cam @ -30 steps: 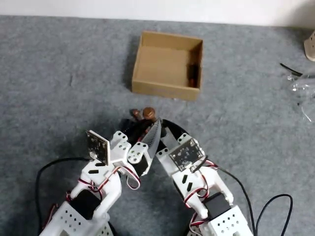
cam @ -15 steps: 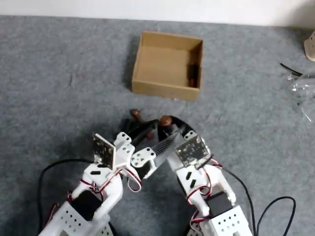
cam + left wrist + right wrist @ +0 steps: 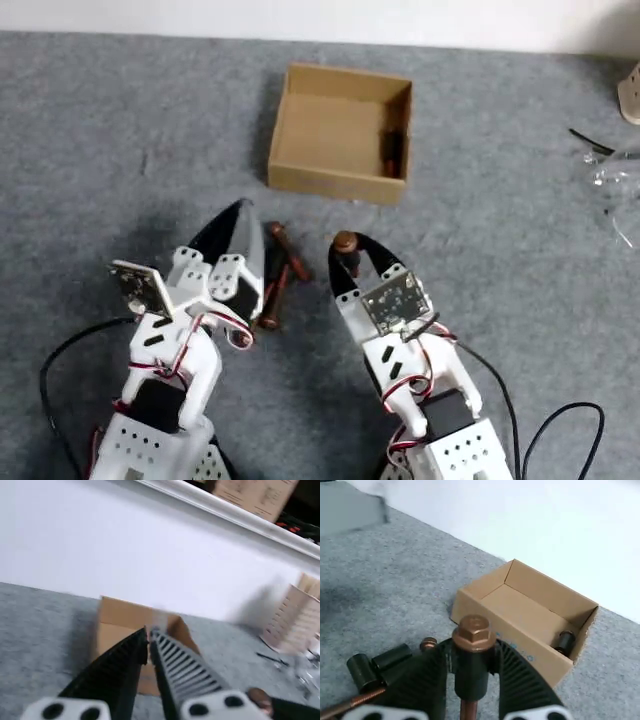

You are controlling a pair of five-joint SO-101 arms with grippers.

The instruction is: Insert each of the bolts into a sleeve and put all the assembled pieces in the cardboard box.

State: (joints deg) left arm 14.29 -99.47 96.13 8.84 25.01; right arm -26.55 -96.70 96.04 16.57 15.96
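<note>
change: left gripper [image 3: 149, 635] pulled away to the left and far side since a second ago, when both grippers met at centre; right gripper [image 3: 472, 652] now alone with the held piece [image 3: 471, 666].
meaning: insertion probably finished, bolt seated in sleeve; next step likely a carry to the cardboard box [image 3: 335, 183].
left fingers: pressed nearly together, nothing between them.
right fingers: clamped on the dark sleeve of the held piece.
held piece, place: centre of the mat, on the near side of the cardboard box and apart from it; lifted off the mat.
held piece, pointing: upright, hex head [image 3: 474, 630] up, shank poking out below the sleeve; long axis about vertical.
loose bolts [image 3: 282, 272]: flat on the mat between the arms, just left of the held piece; long axes roughly near to far, slightly slanted.
loose sleeves [image 3: 392, 656]: three, dark, lying beside those bolts.
boxed piece [image 3: 393, 152]: already inside, against the right wall.
remaining: judging by the loose parts, more pairs yet to assemble.
</note>
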